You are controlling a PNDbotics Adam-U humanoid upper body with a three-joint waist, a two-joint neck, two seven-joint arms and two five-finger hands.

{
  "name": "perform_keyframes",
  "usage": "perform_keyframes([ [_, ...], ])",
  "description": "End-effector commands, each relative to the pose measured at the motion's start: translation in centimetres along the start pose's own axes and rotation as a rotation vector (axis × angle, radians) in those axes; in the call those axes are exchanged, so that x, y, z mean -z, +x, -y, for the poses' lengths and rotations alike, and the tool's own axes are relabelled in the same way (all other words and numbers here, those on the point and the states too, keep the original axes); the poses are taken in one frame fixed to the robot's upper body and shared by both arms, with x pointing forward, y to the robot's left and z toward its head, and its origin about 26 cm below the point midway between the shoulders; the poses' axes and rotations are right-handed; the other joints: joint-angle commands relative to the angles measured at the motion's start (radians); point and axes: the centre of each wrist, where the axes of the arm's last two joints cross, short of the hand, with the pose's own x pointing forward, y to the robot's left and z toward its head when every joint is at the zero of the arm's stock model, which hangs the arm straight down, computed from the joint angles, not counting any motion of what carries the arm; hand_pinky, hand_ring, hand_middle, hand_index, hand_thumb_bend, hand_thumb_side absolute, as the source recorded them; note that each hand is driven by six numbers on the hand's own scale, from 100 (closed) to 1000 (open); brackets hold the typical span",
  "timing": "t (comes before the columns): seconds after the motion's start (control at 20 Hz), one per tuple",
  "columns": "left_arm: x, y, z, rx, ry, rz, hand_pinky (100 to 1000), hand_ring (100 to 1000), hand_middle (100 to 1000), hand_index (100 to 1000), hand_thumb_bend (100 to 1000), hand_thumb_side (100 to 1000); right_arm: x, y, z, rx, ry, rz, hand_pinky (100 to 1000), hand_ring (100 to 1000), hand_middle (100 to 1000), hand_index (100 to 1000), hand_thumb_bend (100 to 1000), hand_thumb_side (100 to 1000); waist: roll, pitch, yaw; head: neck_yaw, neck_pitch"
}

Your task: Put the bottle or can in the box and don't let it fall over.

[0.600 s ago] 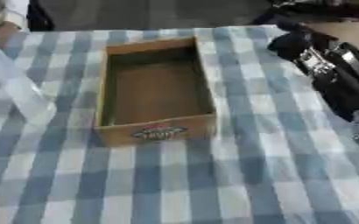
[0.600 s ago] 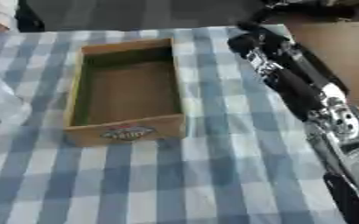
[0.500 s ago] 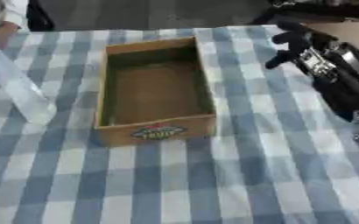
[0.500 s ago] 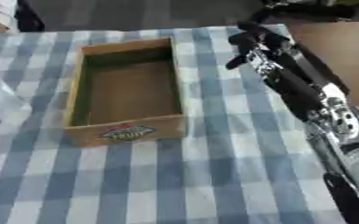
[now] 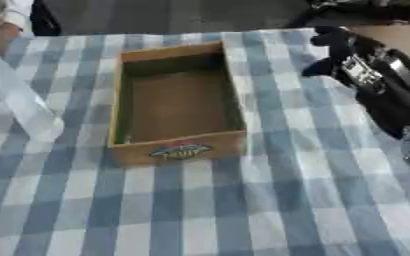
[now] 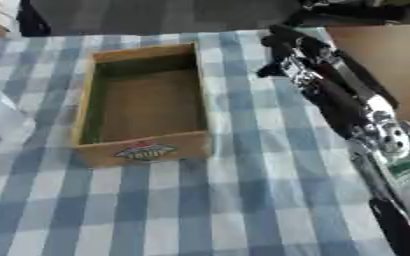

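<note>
A blue-and-white checked tablecloth [image 5: 243, 200] covers the table. On it sits an open cardboard box [image 5: 178, 102], its inside bare, its long axis running away from the robot, with a printed label on the near short wall. Well left of the box, a clear bottle [image 5: 16, 95] stands on the cloth, leaning with its top toward the far left; it is blurred. The right hand [image 6: 283, 45] hangs over the far right of the table, beyond the box's far right corner, apart from it. Its fingers are spread.
</note>
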Motion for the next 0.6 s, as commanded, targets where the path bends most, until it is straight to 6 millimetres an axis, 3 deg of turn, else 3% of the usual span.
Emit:
perform_keyframes([
  [0.05,0.7,0.9,-0.6,0.037,-0.04,0.053,468,598,577,648,800,279,-0.8,1.8,2.2,-0.083,-0.074,0.064,896,1000,1000,817,100,590,-0.001,-0.016,-0.003,0.028,0.01],
  [0.25,0.8,1.2,-1.3,0.099,-0.133,0.085,471,612,604,709,803,293,-2.1,2.9,4.0,-0.141,-0.204,0.098,900,1000,1000,825,100,578,0.002,-0.008,-0.001,0.051,0.023],
  [0.6,0.7,1.6,-2.3,0.197,-0.297,0.094,465,614,646,760,806,297,-3.0,3.8,6.1,-0.218,-0.354,0.139,903,1000,1000,827,100,570,0.009,0.004,0.0,0.082,0.019],
])
